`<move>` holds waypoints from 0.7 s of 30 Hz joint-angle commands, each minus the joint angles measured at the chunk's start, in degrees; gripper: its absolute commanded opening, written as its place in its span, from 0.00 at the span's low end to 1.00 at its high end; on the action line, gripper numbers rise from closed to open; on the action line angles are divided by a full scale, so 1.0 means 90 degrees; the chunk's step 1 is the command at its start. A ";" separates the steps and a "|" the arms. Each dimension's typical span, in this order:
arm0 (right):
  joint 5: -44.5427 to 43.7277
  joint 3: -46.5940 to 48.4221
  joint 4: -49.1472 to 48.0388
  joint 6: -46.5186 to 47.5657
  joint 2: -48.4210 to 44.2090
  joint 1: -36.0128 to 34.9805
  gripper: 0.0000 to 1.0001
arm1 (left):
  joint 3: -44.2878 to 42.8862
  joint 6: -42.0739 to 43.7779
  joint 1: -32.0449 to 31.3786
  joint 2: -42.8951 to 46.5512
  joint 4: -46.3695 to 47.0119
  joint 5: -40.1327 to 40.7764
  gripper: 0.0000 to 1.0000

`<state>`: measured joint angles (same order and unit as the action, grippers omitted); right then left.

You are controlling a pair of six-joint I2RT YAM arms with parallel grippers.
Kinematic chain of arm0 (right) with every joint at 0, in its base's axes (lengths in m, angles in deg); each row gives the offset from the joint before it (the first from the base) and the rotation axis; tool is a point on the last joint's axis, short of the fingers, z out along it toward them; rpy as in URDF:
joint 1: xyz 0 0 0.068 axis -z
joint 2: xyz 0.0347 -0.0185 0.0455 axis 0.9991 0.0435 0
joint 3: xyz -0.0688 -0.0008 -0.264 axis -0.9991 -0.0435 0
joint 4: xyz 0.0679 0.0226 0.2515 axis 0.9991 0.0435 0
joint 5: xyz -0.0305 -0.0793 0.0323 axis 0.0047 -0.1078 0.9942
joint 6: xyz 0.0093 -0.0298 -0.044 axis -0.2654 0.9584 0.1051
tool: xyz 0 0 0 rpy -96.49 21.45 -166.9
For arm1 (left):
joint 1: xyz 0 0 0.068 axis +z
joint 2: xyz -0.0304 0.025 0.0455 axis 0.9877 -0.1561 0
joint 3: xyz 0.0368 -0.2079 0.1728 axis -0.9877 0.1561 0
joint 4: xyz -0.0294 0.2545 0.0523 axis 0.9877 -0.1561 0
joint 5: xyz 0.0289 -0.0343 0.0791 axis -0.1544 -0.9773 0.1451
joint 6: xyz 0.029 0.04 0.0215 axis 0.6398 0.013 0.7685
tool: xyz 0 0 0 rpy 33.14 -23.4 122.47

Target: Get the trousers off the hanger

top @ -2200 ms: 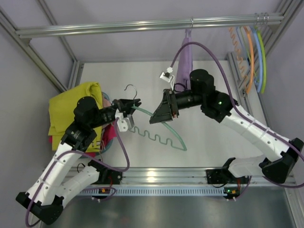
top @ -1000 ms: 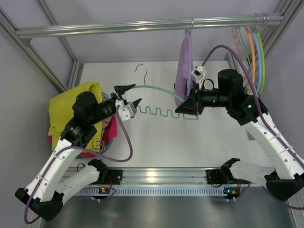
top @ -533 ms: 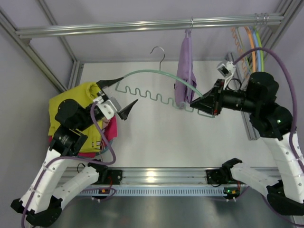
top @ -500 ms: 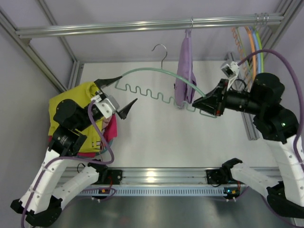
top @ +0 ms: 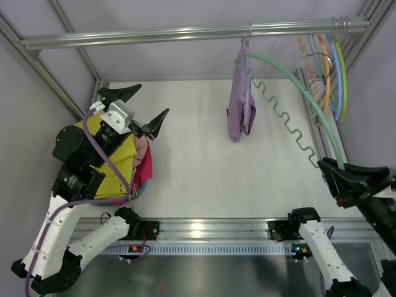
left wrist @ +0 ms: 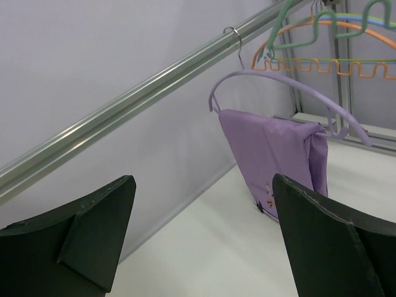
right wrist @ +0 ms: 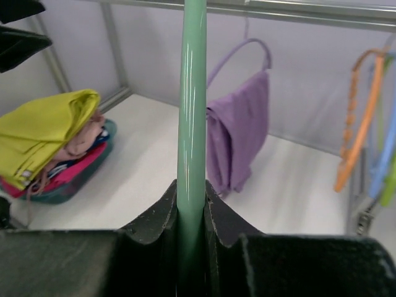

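The lilac trousers [top: 240,105] hang folded over a purple hanger [left wrist: 284,83] hooked on the metal rail [top: 185,31]. In the right wrist view, the lilac trousers [right wrist: 238,136] hang behind a bare green hanger [right wrist: 192,111]. My right gripper [top: 331,166] is shut on one end of this green hanger [top: 303,90], which arcs up toward the rail. The yellow trousers [top: 114,167] lie on top of a clothes pile at the left. My left gripper [top: 145,105] stands open and empty above that pile, facing the lilac trousers [left wrist: 272,154].
Orange, blue and green hangers [top: 334,68] hang at the rail's right end. Under the yellow trousers [right wrist: 43,133] lie pink and red garments in a teal basket [top: 143,164]. Frame posts stand at the back corners of the white table [top: 198,173].
My right arm has swung the green hanger right and up, near the rail by the lilac trousers. The left gripper has let go of it, opened wide and pulled back left above the pile.
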<state>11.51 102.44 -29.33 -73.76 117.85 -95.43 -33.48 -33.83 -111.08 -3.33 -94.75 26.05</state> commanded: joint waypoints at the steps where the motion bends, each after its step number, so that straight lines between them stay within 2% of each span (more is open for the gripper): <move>1: -0.0819 0.0331 0.0517 0.0301 -0.0294 0.0596 0.00 | -0.0083 -0.0308 0.0010 -0.0215 -0.0025 0.0156 0.98; 7: -0.1610 0.0127 0.1250 0.0370 -0.0617 0.1290 0.00 | -0.0093 -0.0269 0.0010 -0.0440 -0.0025 0.0145 0.98; 11: -0.1990 0.0302 0.1426 0.0370 0.0385 0.1291 0.00 | -0.0093 -0.0289 0.0001 -0.0528 -0.0025 0.0116 0.98; 15: -0.2333 0.0868 0.1408 0.0583 0.1442 0.0930 0.00 | -0.0083 -0.0454 0.0010 -0.0460 -0.0025 -0.0166 0.98; 17: -0.2430 0.1327 0.1339 0.0721 0.1919 0.0598 0.00 | -0.0064 -0.0474 0.0010 -0.0391 -0.0025 -0.0245 0.98; 21: -0.2645 0.2642 0.2107 0.1354 0.3072 0.0499 0.00 | 0.0054 -0.0348 0.0010 -0.0235 -0.0035 -0.0245 0.98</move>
<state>-9.21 118.26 -11.85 -66.46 141.93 -89.94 -33.41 -36.57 -111.06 -7.05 -96.74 24.91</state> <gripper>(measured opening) 0.136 0.982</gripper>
